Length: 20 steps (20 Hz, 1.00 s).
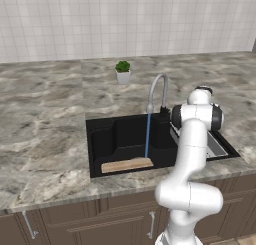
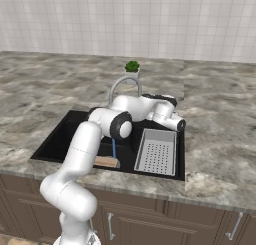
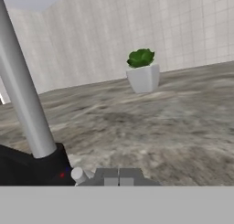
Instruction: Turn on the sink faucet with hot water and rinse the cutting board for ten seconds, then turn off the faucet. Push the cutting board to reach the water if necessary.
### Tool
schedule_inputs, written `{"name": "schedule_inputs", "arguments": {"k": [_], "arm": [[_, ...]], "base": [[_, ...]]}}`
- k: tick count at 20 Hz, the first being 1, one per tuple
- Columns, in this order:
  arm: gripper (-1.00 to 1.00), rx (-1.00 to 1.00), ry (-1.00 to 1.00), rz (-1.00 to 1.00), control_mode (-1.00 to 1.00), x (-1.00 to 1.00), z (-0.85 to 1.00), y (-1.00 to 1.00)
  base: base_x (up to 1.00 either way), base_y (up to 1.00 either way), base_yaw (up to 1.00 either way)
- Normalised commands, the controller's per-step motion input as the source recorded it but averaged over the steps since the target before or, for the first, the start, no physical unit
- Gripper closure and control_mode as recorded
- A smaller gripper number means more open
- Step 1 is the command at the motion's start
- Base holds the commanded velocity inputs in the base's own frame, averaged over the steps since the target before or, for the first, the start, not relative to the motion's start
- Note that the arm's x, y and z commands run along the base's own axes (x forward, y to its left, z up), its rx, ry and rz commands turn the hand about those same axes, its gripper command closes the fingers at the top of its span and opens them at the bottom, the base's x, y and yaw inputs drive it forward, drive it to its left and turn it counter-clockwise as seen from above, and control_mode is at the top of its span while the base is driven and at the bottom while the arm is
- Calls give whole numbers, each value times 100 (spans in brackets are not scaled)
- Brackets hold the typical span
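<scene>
Below white tiles (image 1: 125,19), marbled counter (image 1: 45,124).

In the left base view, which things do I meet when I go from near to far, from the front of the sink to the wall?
Cutting board → faucet → potted plant.

Ahead of me a small potted plant (image 3: 142,71) stands on the marble counter (image 1: 45,124) near the tiled wall (image 1: 125,19); a perforated drainer tray (image 2: 156,152), grey I think.
</scene>
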Motion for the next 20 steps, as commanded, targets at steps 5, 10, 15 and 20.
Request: {"name": "schedule_inputs", "arguments": {"k": [5,10,15,20], "arm": [[100,0,0,0,-100,0,0,35],[100,0,-1,0,-100,0,0,37],[100,-1,-1,0,-100,0,0,41],[100,-2,0,0,-100,0,0,44]], "base": [[0,0,0],[0,0,0],[0,0,0],[0,0,0]]}}
